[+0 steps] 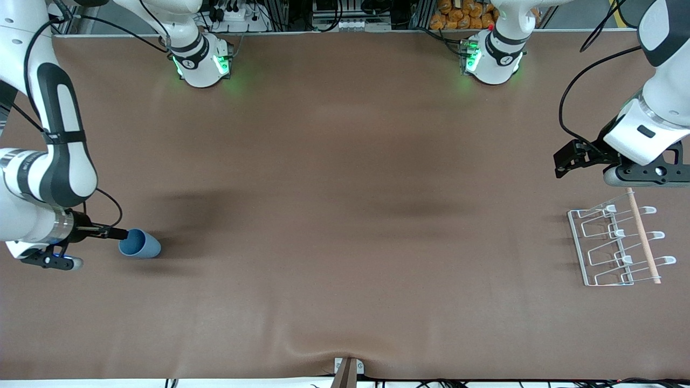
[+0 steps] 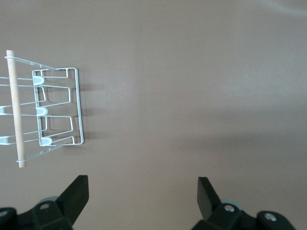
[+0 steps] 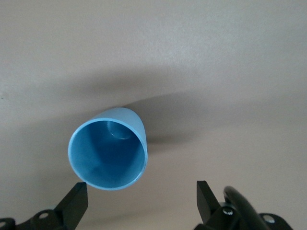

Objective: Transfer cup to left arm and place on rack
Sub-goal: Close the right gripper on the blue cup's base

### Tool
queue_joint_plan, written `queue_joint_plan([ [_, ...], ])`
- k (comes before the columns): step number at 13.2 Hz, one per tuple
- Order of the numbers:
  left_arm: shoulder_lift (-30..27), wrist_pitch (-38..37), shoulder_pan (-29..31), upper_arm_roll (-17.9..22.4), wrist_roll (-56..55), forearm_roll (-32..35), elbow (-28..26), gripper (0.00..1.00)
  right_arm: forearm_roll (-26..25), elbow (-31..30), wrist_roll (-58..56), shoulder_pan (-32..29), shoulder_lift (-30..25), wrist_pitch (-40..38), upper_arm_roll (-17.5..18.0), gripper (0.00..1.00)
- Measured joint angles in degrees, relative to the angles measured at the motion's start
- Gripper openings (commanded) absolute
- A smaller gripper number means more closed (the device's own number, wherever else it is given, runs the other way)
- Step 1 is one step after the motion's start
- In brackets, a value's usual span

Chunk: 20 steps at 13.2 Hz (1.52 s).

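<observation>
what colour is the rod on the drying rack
Light wood, a pale tan; the rod runs along one side of the white wire rack. The left wrist view shows it best.

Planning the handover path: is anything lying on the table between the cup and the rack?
Nothing visible. The cup stands upright by the open right claw; only bare table separates it from the rack under the open left claw.

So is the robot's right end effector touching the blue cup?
Apart. The right wrist view shows the right end effector open, its fingers just short of the cup standing upright.
</observation>
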Motion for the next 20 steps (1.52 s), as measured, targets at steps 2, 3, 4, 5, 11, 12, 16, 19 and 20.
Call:
queue_joint_plan([
  [2, 0.3, 0.0, -0.1, -0.2, 0.0, 0.0, 0.0, 1.00, 0.0, -0.5, 0.0, 0.0, 0.3, 1.2, 0.0, 1.00],
  [3, 0.3, 0.0, -0.1, -0.2, 0.0, 0.0, 0.0, 1.00, 0.0, -0.8, 0.0, 0.0, 0.4, 2.0, 0.1, 1.00],
  [4, 0.4, 0.0, -0.1, -0.2, 0.0, 0.0, 0.0, 1.00, 0.0, -1.0, 0.0, 0.0, 0.8, 2.8, 0.1, 1.00],
  [5, 0.4, 0.0, -0.1, -0.2, 0.0, 0.0, 0.0, 1.00, 0.0, -1.1, 0.0, 0.0, 1.3, 3.7, 0.1, 1.00],
  [11, 0.4, 0.0, 0.0, -0.1, 0.0, 0.0, 0.0, 1.00, 0.0, -1.3, 0.0, 0.0, 5.0, 6.3, 0.1, 0.73],
  [12, 0.4, 0.0, 0.0, -0.1, 0.0, 0.0, 0.0, 1.00, 0.0, -1.3, 0.0, 0.0, 5.3, 6.5, 0.1, 0.31],
  [16, 0.4, 0.0, 0.0, -0.1, 0.0, 0.0, 0.0, 1.00, 0.0, -1.3, 0.0, 0.0, 5.9, 7.1, 0.2, 0.00],
  [19, 0.4, 0.0, 0.0, -0.1, 0.0, 0.0, 0.0, 1.00, 0.0, -1.2, 0.0, 0.0, 5.9, 7.1, 0.4, 0.00],
  [20, 0.4, 0.0, 0.0, -0.2, 0.0, 0.0, 0.0, 1.00, 0.0, -1.1, 0.0, 0.0, 5.9, 7.2, 0.5, 0.00],
])
